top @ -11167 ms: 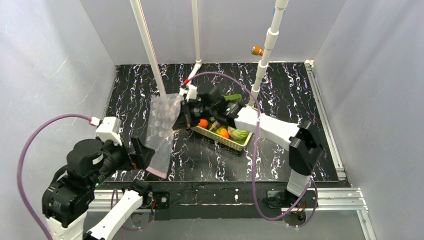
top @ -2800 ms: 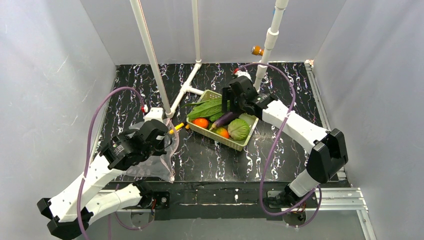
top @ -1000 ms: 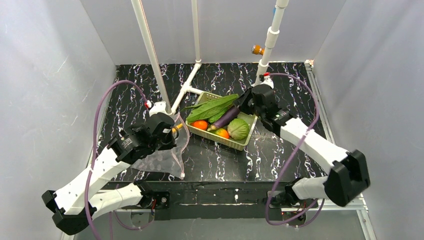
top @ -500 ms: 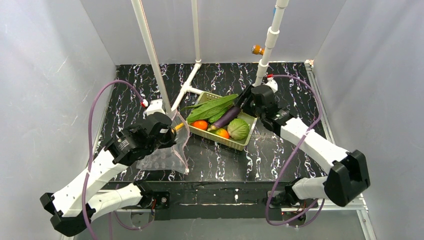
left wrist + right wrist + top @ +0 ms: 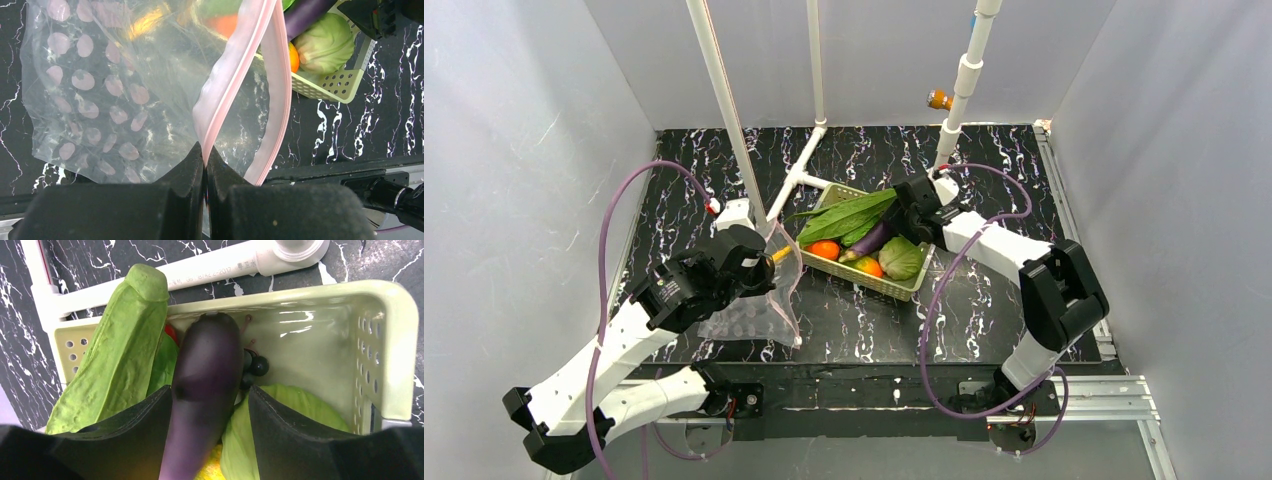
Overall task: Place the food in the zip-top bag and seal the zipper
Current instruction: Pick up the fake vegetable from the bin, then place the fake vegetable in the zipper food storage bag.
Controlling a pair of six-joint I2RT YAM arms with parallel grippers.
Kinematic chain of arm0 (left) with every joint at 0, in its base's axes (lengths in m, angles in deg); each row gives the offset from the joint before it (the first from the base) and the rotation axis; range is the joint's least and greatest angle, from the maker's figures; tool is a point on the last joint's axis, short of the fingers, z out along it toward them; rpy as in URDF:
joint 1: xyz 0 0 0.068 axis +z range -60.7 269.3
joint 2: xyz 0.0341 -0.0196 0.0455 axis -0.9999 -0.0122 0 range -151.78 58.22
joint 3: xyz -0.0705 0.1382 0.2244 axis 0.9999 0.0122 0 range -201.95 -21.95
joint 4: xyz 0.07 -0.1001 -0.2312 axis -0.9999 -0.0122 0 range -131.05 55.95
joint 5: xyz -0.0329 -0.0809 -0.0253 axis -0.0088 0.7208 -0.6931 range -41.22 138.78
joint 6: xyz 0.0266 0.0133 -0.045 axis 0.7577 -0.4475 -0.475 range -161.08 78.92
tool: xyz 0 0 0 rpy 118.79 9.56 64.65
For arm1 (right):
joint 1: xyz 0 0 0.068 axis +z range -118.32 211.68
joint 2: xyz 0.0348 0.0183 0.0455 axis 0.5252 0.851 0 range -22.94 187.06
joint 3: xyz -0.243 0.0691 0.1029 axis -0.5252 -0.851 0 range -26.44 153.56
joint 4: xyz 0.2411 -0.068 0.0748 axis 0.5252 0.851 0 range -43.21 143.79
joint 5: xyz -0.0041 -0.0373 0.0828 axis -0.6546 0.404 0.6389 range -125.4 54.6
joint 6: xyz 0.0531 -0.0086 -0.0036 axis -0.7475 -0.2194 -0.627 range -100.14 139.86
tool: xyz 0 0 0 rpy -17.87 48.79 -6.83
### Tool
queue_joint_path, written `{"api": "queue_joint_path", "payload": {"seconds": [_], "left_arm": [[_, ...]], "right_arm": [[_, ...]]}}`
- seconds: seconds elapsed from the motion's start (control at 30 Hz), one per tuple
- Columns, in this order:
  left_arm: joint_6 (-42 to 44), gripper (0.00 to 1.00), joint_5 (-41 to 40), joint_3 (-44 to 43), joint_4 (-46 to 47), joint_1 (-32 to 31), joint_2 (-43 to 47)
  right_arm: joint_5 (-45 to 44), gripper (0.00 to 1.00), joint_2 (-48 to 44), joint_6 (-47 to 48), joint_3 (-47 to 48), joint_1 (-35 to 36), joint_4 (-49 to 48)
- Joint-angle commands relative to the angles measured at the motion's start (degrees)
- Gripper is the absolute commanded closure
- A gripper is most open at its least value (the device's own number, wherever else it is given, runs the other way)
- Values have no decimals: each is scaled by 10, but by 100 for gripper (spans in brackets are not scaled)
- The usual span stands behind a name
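Where it lies in the slotted basket (image 5: 892, 287), the eggplant (image 5: 870, 238) is set on a diagonal. Its long axis runs from near-left to far-right, and the rounded end is pointed at a basket wall. It is flanked by the green leaves (image 5: 849, 212) and the cabbage (image 5: 902, 258). The right gripper (image 5: 210, 390) is spread astride that end, with one finger touching it and a gap left at the other. The zipper (image 5: 240, 75) of the zip-top bag (image 5: 100, 100), held up left of the basket, is pinched tight by the left gripper (image 5: 205, 160). Since half a second ago the right elbow has been drawn inward and the gripper brought over the eggplant; the bag is unmoved.
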Motion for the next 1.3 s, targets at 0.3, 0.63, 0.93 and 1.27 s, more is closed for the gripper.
{"api": "queue_joint_path", "payload": {"seconds": [0.3,0.63,0.93,1.27], "left_arm": [[27,100,-4,4,10,2,9],[-10,100,-27,21,27,2,48],[-45,100,-19,4,49,2,35],[-53,100,-6,-11,57,2,20]], "right_arm": [[-8,41,47,-39,35,-1,-25],[-7,70,-82,24,-13,0,-58],[55,99,-193,186,8,17,-108],[147,99,-268,423,81,152,-214]]}}
